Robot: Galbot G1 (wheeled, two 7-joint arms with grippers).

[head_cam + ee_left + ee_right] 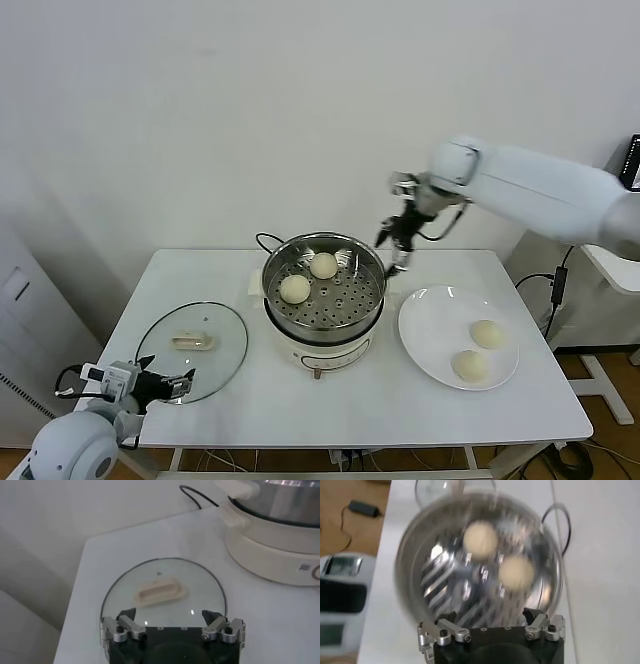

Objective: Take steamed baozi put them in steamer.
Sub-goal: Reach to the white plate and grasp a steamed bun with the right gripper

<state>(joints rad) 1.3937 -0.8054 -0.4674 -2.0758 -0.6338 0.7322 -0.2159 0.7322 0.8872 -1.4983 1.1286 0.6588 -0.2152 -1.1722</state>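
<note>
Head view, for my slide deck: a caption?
Right end effector open above steamer; two baozi inside, two on plate.

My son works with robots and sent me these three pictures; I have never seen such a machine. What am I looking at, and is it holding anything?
It is a two-armed robot at a white table. The wide picture comes from a camera on its head; the other two come from cameras on its wrists. In the middle stands a steamer with two baozi inside. Two more baozi lie on a white plate to the robot's right. A glass lid lies flat to its left. The right gripper hangs above the steamer's right rim, open and empty. The left gripper rests low by the lid, also open and empty.
</note>
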